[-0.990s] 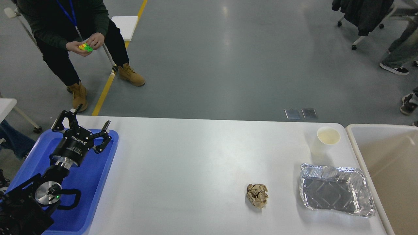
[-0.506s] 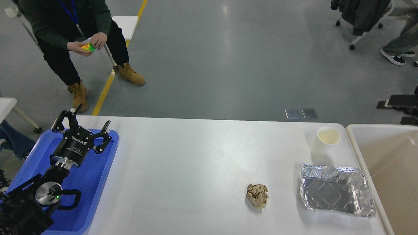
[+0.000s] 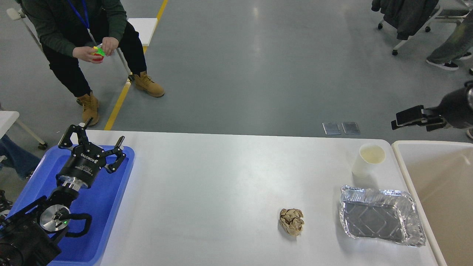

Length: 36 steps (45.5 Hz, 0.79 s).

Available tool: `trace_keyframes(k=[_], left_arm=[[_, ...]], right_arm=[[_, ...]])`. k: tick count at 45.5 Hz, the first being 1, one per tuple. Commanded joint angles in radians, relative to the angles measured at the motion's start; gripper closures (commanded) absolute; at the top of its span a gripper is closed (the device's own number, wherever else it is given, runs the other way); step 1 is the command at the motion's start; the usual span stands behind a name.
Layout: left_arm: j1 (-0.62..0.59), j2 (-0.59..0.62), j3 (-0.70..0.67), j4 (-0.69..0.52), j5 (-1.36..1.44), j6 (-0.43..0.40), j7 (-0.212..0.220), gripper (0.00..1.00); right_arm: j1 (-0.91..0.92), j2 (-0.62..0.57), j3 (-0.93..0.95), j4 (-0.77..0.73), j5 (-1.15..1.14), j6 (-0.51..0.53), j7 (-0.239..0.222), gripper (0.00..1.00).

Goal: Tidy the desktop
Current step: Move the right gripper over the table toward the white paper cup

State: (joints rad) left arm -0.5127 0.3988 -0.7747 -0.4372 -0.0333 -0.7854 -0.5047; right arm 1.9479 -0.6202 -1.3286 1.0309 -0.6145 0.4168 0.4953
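The white desktop (image 3: pixel 221 184) carries a crumpled brown paper ball (image 3: pixel 292 221), a foil tray (image 3: pixel 380 220) and a white paper cup (image 3: pixel 369 159), all on its right half. My left gripper (image 3: pixel 98 138) is open and empty above the far end of the blue tray (image 3: pixel 107 207) at the left. My right gripper (image 3: pixel 406 118) comes in at the right edge, beyond the table's far right corner and above the floor. It is dark and seen side-on, so its fingers cannot be told apart.
A beige bin (image 3: pixel 439 192) with a cream rim stands against the table's right end. A person (image 3: pixel 81 33) sits beyond the far left corner, holding a coloured cube. Chairs and other people's legs are at the far right.
My right gripper has come into view at the right edge, moving left. The left arm and the things on the table have not moved.
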Motion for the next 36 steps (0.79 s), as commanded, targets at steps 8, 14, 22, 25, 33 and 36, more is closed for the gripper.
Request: trace_keyframes(k=[8, 14, 22, 25, 33, 36], left_arm=[[0.0, 0.0, 0.0, 0.0, 0.0, 0.0, 0.0, 0.01], [0.0, 0.0, 0.0, 0.0, 0.0, 0.0, 0.0, 0.01], [0.0, 0.0, 0.0, 0.0, 0.0, 0.0, 0.0, 0.01], [0.0, 0.0, 0.0, 0.0, 0.0, 0.0, 0.0, 0.01], [0.0, 0.0, 0.0, 0.0, 0.0, 0.0, 0.0, 0.01], [0.0, 0.0, 0.0, 0.0, 0.0, 0.0, 0.0, 0.01]], right_arm=[[0.068, 0.089, -0.009, -0.002, 0.03, 0.197, 0.0, 0.0], [0.055, 0.1, -0.011, -0.006, 0.035, 0.191, -0.003, 0.0], [0.029, 0.102, -0.02, -0.023, 0.078, 0.189, -0.007, 0.0], [0.02, 0.102, -0.032, -0.032, 0.142, 0.197, -0.026, 0.0], [0.008, 0.114, -0.119, -0.043, 0.291, 0.195, -0.118, 0.0], [0.0, 0.12, -0.123, -0.045, 0.297, 0.191, -0.119, 0.0]])
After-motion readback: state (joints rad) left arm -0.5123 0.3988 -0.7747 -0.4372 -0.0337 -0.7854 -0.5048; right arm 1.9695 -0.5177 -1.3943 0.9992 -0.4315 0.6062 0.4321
